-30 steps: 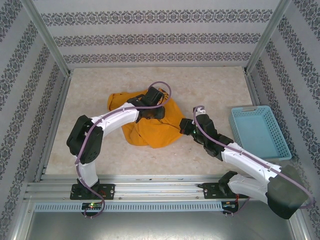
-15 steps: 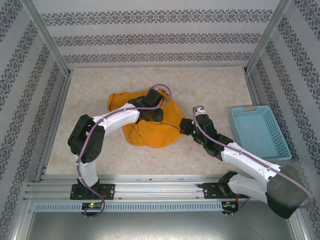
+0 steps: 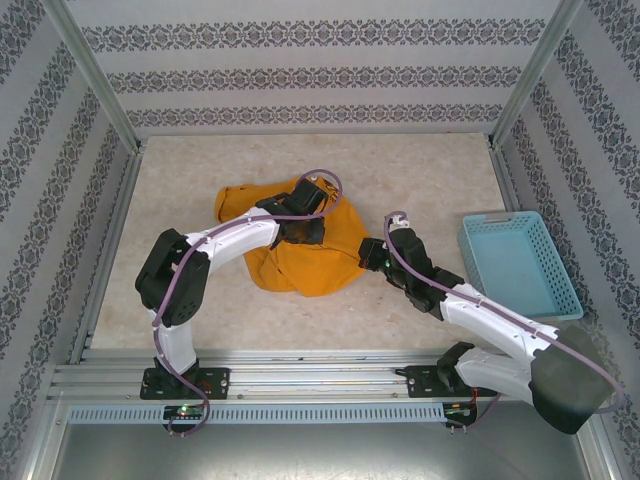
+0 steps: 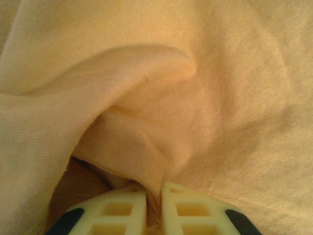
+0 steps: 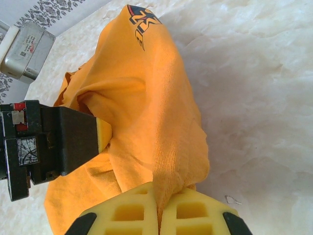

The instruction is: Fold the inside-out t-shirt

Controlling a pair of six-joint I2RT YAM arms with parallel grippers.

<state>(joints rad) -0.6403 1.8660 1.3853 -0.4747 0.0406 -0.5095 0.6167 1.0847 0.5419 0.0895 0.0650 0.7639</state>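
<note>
The inside-out t-shirt (image 3: 300, 268), mustard-orange, lies bunched in a heap at the middle of the table. My left gripper (image 3: 300, 228) is pressed into the top of the heap. In the left wrist view it (image 4: 154, 188) is shut on a raised fold of the t-shirt (image 4: 195, 98). My right gripper (image 3: 368, 252) is at the heap's right edge. In the right wrist view it (image 5: 159, 192) is shut on a pinched bit of the t-shirt (image 5: 146, 98), drawn taut. A small dark print (image 5: 142, 22) shows at the cloth's far end. The left gripper's body (image 5: 63, 139) sits in the cloth there.
A light-blue plastic basket (image 3: 518, 262) stands at the table's right edge, close behind my right arm. The marbled table (image 3: 420, 170) is walled by patterned panels with metal posts. A metal rail runs along the near edge.
My left gripper has closed on a fold of the t-shirt. Both arms have hardly moved; the heap keeps its shape.
</note>
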